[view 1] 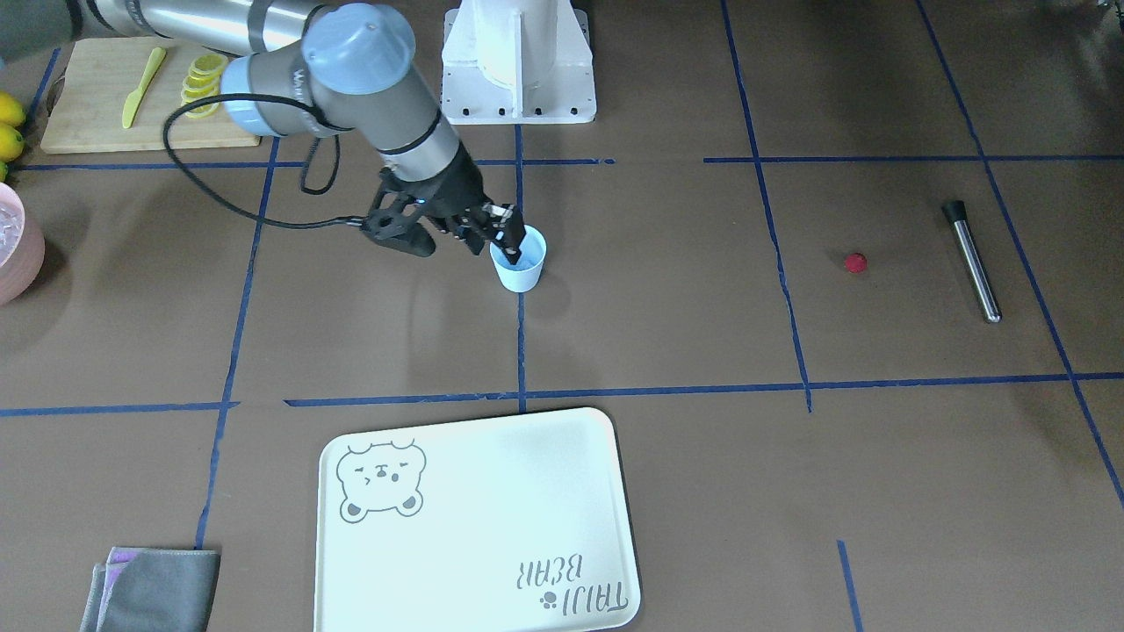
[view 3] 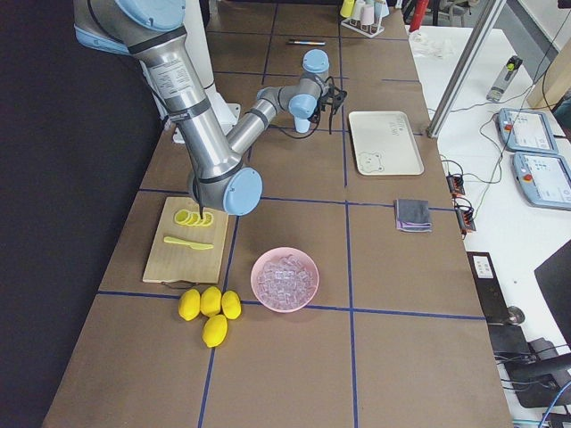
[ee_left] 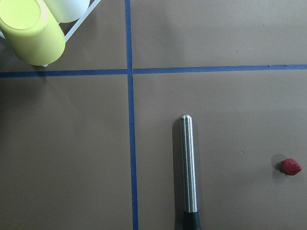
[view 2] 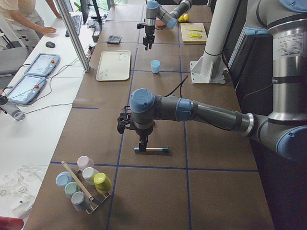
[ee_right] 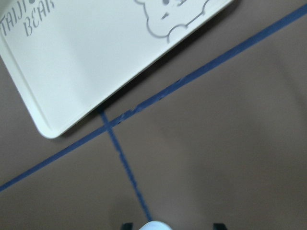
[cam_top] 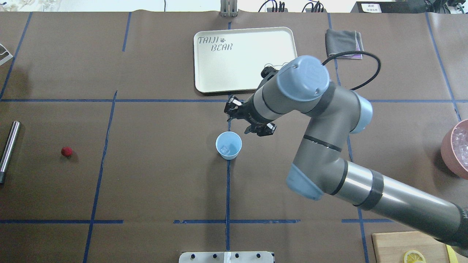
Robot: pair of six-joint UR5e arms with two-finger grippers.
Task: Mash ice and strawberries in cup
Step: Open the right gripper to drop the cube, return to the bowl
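Note:
The pale blue cup [view 1: 520,263] stands upright at the table's middle, and the overhead view shows an ice cube [cam_top: 225,149] inside it. My right gripper [view 1: 507,235] hovers open just over the cup's rim on the tray side, holding nothing. More ice [view 3: 284,276] fills the pink bowl [cam_top: 446,149]. The strawberry [view 1: 855,262] lies alone on the table, far from the cup, beside a steel muddler [view 1: 972,261]. My left gripper [view 2: 143,143] hangs over that muddler [ee_left: 188,165]; I cannot tell if it is open or shut.
A white bear tray [view 1: 474,518] lies beyond the cup, with a folded grey cloth [view 1: 154,590] nearby. A cutting board [view 1: 97,96] carries lemon slices and a yellow knife, with whole lemons [view 3: 207,308] beside it. A rack of coloured cups [view 2: 84,184] stands at the left end.

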